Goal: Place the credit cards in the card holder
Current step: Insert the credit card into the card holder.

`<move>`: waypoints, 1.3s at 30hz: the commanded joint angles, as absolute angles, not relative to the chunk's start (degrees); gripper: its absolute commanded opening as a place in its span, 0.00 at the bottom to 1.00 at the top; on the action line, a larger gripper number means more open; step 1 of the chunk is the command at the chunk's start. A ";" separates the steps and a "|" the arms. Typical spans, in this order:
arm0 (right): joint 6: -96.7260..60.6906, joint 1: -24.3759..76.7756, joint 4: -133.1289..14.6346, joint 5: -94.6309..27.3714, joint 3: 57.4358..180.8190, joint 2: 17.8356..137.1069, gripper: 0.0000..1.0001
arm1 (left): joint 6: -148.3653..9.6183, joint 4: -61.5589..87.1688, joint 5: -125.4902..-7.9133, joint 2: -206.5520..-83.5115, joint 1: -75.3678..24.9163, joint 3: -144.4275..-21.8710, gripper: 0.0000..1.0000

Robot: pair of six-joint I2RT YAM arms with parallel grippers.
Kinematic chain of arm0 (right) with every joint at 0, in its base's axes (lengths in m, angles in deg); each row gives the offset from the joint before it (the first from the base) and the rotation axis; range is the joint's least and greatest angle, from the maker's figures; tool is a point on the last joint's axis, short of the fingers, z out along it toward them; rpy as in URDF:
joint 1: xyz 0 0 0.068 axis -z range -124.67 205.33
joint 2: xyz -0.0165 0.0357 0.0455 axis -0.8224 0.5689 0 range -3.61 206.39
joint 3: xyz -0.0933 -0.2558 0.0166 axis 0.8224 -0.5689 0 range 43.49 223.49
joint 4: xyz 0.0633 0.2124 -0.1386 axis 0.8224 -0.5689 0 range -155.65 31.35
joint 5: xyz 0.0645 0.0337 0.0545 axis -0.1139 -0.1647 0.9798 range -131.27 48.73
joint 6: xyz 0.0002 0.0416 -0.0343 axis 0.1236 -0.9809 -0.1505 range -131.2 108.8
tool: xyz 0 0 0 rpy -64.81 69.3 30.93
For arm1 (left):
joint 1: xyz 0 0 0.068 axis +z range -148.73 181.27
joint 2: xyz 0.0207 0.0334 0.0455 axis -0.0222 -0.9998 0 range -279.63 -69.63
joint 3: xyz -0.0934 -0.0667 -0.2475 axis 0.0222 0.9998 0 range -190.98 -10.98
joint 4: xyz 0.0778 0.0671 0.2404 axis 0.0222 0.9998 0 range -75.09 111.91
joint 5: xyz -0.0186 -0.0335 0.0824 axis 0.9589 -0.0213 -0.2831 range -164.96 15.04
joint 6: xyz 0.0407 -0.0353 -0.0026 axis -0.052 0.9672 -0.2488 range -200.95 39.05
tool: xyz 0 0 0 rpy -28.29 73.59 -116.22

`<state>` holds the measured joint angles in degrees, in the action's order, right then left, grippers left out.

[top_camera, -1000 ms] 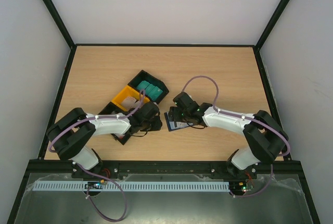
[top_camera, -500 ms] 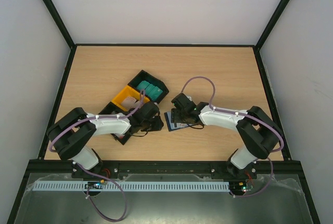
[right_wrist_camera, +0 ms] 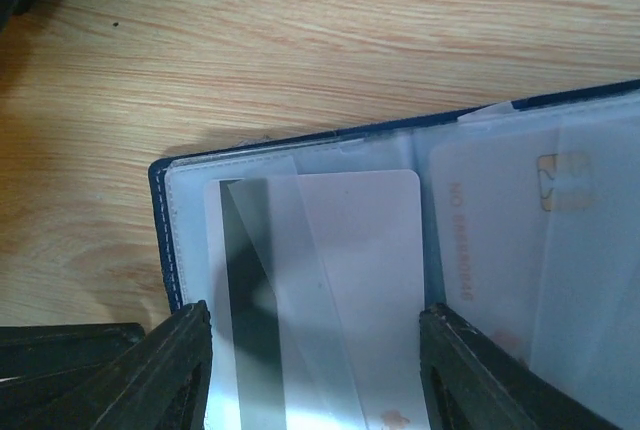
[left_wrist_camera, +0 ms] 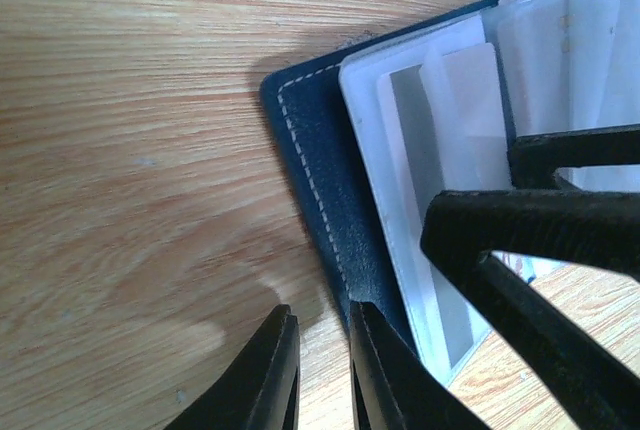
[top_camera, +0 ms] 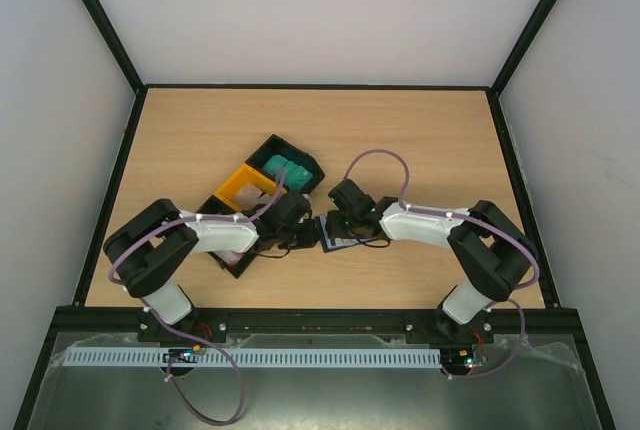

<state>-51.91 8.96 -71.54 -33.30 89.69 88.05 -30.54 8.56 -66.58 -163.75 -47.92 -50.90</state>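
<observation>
The card holder (right_wrist_camera: 160,212), a navy blue wallet, lies open on the table (top_camera: 420,140) between both arms (top_camera: 346,244). A whitish credit card (right_wrist_camera: 365,270) with a dark stripe lies on its left page, partly under a clear flap. My right gripper (right_wrist_camera: 315,315) is open, one finger just outside each long edge of that card. Another whitish card (right_wrist_camera: 490,250) sits in the right page. My left gripper (left_wrist_camera: 322,325) stands at the wallet's stitched corner (left_wrist_camera: 310,170) with a narrow gap showing bare wood; its right finger overlaps the cover. Teal credit cards (top_camera: 288,168) lie in the tray.
The black-and-yellow tray (top_camera: 243,188) stands just left of the wallet, behind the left arm. The right gripper's black fingers (left_wrist_camera: 540,230) cross the left wrist view over the wallet. Black frame rails (top_camera: 128,180) edge the table.
The left gripper has slid right up to the wallet's corner and its jaws have narrowed. The right gripper has shifted a little left over the wallet and its jaws have drawn in around the card.
</observation>
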 commanded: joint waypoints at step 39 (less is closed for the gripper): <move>-47.90 15.74 -62.74 -23.89 86.61 87.92 0.56 | -33.14 15.33 -69.94 -164.85 -47.77 -51.39 0.16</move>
